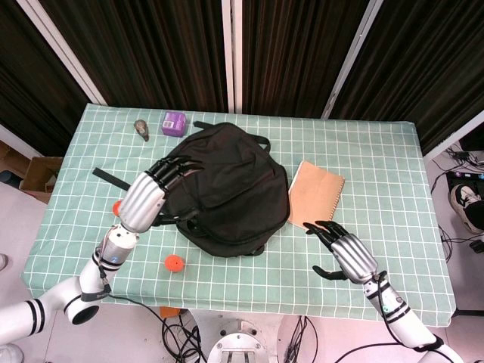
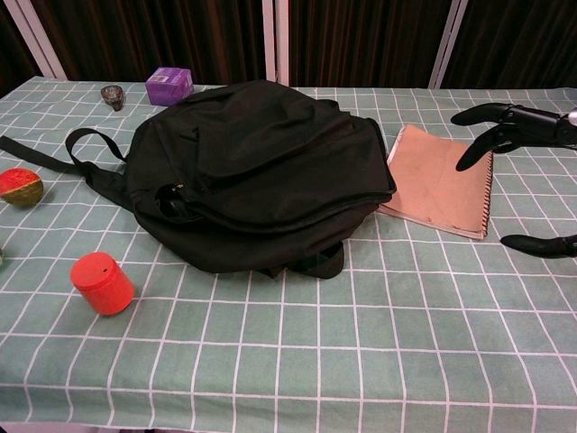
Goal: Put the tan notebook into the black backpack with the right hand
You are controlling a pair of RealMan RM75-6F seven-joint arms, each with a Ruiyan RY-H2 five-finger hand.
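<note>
The tan notebook (image 1: pixel 316 195) (image 2: pixel 437 180) lies flat on the checked cloth, its spiral edge to the right, just right of the black backpack (image 1: pixel 227 189) (image 2: pixel 261 171). The backpack lies slumped in the middle of the table, and I see no wide opening in it. My right hand (image 1: pixel 348 253) (image 2: pixel 514 124) is open with fingers spread, just off the notebook's near right corner, holding nothing. In the head view my left hand (image 1: pixel 147 198) reaches over the backpack's left side with fingers stretched out and apart. The chest view does not show it.
A purple box (image 1: pixel 174 122) (image 2: pixel 169 85) and a small grey object (image 1: pixel 141 128) (image 2: pixel 113 96) sit at the back left. A red cylinder (image 1: pixel 175 262) (image 2: pixel 102 282) and a red-green fruit (image 2: pixel 20 187) lie front left. A backpack strap (image 2: pixel 54 149) trails leftward.
</note>
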